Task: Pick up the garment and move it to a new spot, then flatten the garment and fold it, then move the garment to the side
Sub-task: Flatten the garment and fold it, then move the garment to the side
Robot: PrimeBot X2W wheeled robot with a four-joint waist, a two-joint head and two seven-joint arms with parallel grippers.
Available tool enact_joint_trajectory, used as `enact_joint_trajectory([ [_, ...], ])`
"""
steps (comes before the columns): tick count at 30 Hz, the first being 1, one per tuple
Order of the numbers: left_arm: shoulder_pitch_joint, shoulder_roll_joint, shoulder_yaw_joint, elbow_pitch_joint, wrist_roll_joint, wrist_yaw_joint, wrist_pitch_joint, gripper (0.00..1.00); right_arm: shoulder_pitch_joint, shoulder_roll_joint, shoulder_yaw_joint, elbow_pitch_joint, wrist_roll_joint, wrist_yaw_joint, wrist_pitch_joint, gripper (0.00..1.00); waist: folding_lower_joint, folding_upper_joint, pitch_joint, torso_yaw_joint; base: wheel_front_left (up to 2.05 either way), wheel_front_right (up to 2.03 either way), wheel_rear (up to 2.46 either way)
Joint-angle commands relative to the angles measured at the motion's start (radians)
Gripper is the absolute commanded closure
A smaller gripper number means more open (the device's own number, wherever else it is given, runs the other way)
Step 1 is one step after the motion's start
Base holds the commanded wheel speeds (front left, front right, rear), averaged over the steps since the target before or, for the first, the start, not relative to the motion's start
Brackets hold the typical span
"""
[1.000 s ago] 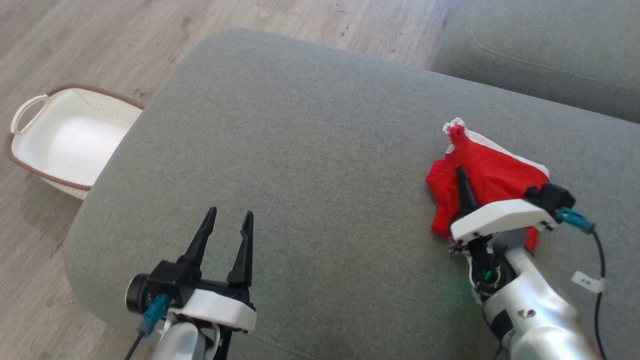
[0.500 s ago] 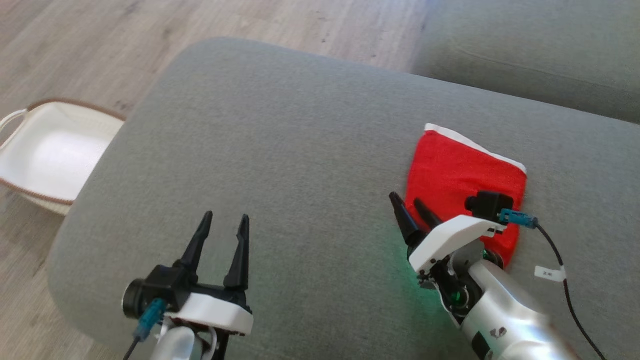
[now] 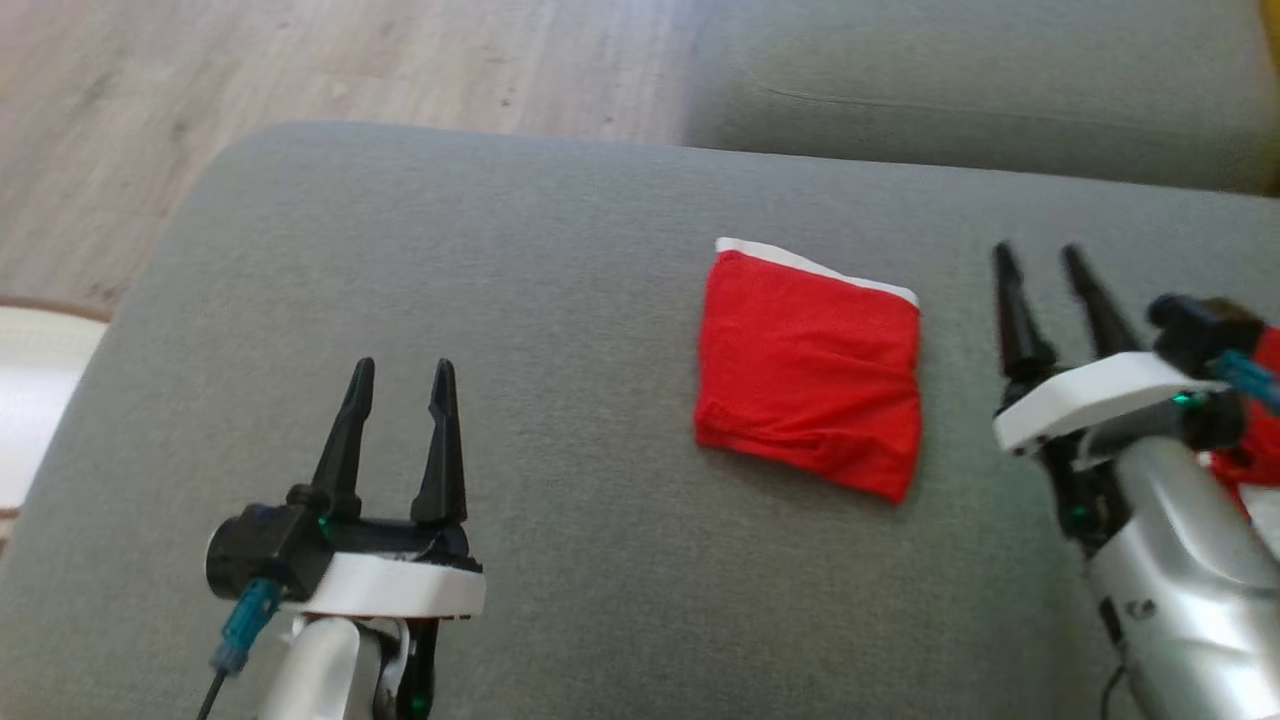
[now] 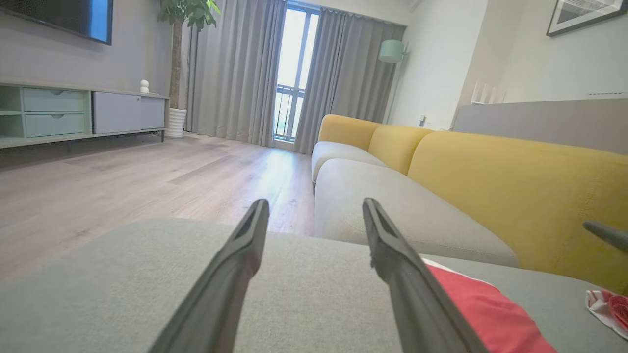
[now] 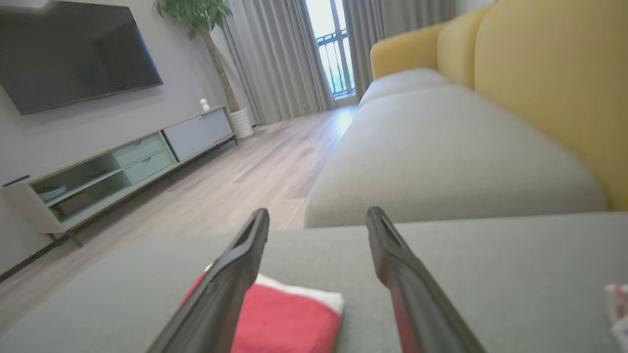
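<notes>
Red, white-edged garment (image 3: 810,385), grey cushion (image 3: 560,300)

On the left arm, two long black plastic fingers (image 3: 347,440) taper to blunt tips above a black block and a curved white plastic plate (image 3: 385,598). A round black camera housing (image 3: 245,545) sits at the plate's left end, with a teal plug (image 3: 240,625) and a thin dark cable (image 3: 215,690) beneath. The glossy silver-white forearm (image 3: 320,670) lies nearer. The right arm's black fingers (image 3: 1015,320) match these. They have their own white plate (image 3: 1090,400), black housing (image 3: 1195,325), teal connector (image 3: 1250,375) and tiny green lights. The silver right forearm (image 3: 1190,570) bears a small dark mark (image 3: 1140,607), perhaps a logo.
</notes>
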Motion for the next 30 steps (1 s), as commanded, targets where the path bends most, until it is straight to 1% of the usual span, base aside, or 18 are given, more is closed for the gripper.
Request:
enact_joint_trajectory([
  [1,-0.040,0.007,0.036,-0.046,0.000,0.010,-0.008,0.00,0.008,0.001,-0.038,-0.075,-0.072,0.008,-0.013,0.00,0.0000,0.0000,0.006,-0.031,0.00,0.00,0.00],
  [4,-0.033,0.007,0.038,-0.063,0.000,0.015,-0.008,0.00,0.088,0.032,-0.146,-0.189,-0.216,0.008,-0.013,0.00,0.0000,0.0000,0.010,-0.052,0.00,0.00,0.00],
  [7,-0.023,0.007,0.035,-0.052,0.015,0.011,-0.008,0.00,0.180,0.091,-0.233,-0.284,-0.323,0.008,-0.013,0.00,0.0000,0.0000,0.010,-0.068,0.00,0.00,0.00],
  [10,-0.016,0.007,0.036,-0.046,0.024,0.007,-0.008,0.00,0.258,0.137,-0.289,-0.363,-0.387,0.008,-0.007,0.00,0.0000,0.0000,0.013,-0.080,0.00,0.00,0.00],
  [12,-0.011,0.007,0.034,-0.046,0.023,0.005,-0.008,0.00,0.300,0.154,-0.311,-0.407,-0.419,0.008,0.003,0.00,0.0000,0.0000,0.017,-0.086,0.00,0.00,0.00],
  [16,-0.005,0.007,0.033,-0.042,0.032,0.002,-0.008,0.00,0.354,0.168,-0.325,-0.469,-0.442,0.008,0.026,0.00,0.0000,0.0000,0.023,-0.094,0.00,0.00,0.00],
  [19,-0.005,0.007,0.034,-0.041,0.034,0.000,-0.008,0.00,0.367,0.170,-0.324,-0.491,-0.439,0.008,0.038,0.00,0.0000,0.0000,0.027,-0.095,0.00,0.00,0.00],
  [20,-0.005,0.007,0.034,-0.040,0.035,0.000,-0.008,0.00,0.371,0.170,-0.323,-0.498,-0.431,0.008,0.042,0.00,0.0000,0.0000,0.028,-0.095,0.00,0.00,0.00],
  [21,-0.007,0.007,0.033,-0.039,0.035,-0.002,-0.008,0.00,0.375,0.170,-0.328,-0.505,-0.384,0.008,0.054,0.00,0.0000,0.0000,0.031,-0.093,0.00,0.00,0.00],
  [26,-0.020,0.007,0.017,-0.039,0.030,-0.006,-0.008,0.00,0.367,0.171,-0.332,-0.522,-0.380,0.008,0.069,0.00,0.0000,0.0000,0.051,-0.076,0.00,0.00,0.00],
  [30,-0.034,0.007,0.009,-0.064,0.021,-0.006,-0.008,0.00,0.336,0.171,-0.312,-0.526,-0.375,0.008,0.099,0.00,0.0000,0.0000,0.085,-0.056,0.00,0.00,0.00],
])
